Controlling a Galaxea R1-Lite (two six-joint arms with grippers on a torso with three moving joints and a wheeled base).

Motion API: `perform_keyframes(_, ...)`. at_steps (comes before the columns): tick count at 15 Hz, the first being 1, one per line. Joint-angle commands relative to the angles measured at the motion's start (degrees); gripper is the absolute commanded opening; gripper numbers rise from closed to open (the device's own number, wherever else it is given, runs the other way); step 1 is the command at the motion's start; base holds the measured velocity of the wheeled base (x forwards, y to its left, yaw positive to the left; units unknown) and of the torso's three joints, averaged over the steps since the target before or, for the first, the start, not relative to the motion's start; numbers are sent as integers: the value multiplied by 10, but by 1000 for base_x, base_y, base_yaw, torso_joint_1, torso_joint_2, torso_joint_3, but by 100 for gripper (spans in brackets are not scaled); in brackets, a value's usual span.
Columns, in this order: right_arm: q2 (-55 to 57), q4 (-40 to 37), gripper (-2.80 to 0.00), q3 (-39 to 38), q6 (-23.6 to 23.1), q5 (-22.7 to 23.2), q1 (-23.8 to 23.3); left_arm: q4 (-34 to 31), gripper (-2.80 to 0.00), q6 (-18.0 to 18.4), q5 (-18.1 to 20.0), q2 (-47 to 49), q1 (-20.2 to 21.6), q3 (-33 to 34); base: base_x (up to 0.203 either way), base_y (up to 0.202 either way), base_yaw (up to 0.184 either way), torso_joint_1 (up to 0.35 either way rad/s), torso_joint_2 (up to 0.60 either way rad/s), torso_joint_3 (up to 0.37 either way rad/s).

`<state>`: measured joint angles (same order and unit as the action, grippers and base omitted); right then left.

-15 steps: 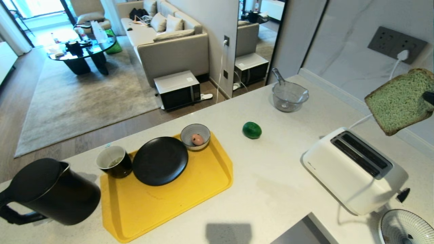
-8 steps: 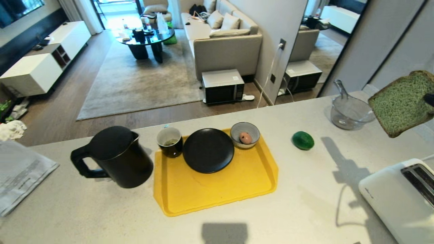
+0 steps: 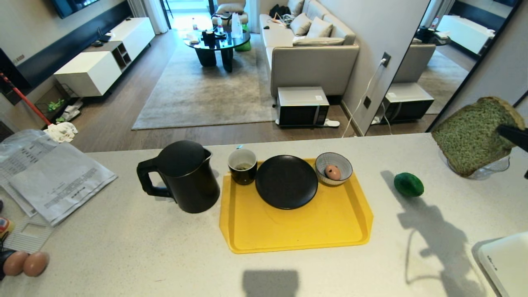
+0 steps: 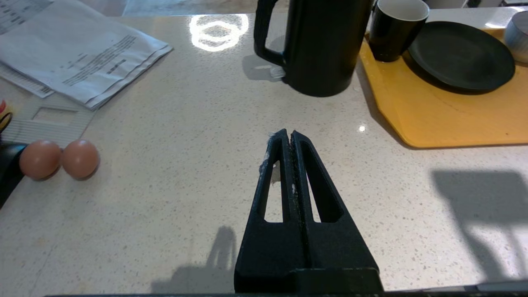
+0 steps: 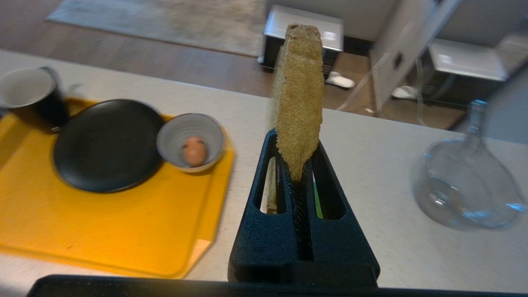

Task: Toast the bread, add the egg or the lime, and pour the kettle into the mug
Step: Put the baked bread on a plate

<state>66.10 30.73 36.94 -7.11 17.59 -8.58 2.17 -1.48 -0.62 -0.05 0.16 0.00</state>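
Note:
The bread [image 3: 474, 134], a pale green slice with a brown crust, hangs in the air at the far right, above the counter. My right gripper [image 3: 513, 136] is shut on its edge; in the right wrist view the bread [image 5: 298, 95] stands upright between the fingers of the right gripper [image 5: 295, 140]. The lime [image 3: 408, 184] lies on the counter right of the yellow tray [image 3: 297, 231]. The mug [image 3: 242, 166], a black plate [image 3: 286, 181] and a bowl holding an egg [image 3: 333, 172] sit on the tray. The kettle [image 3: 185, 175] stands left of it. My left gripper [image 4: 287, 133] is shut and empty over bare counter.
A corner of the white toaster [image 3: 505, 264] shows at the near right edge. A glass bowl [image 3: 491, 169] sits behind the bread. Papers [image 3: 53, 177] and two loose eggs [image 3: 24, 264] lie at the left end of the counter.
The head view has swung to the left, so the tray, kettle and lime slid rightward and the toaster almost left the picture. The bread stays held at the right edge.

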Motion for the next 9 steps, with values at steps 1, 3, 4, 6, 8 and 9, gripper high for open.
perform_keyframes(1,8,0,-280,-4,-1,-2,50,0,-280,0,0,-1,0,8,0,0,0,0,0,0)
perform_keyframes(3,21,-11,-280,-7,0,-23,100,0,-280,0,0,-1,0,8,0,0,0,0,0,0)
perform_keyframes(4,35,-16,-280,-5,3,-45,124,0,-280,0,0,-1,0,8,0,0,0,0,0,0)
perform_keyframes(6,57,-19,-280,-5,22,-91,186,0,-280,0,0,-1,0,8,0,0,0,0,0,0)
perform_keyframes(8,81,-20,-280,0,40,-148,257,0,-280,0,0,-1,0,8,0,0,0,0,0,0)
perform_keyframes(9,94,-19,-280,5,53,-182,299,0,-280,0,0,-1,0,8,0,0,0,0,0,0)
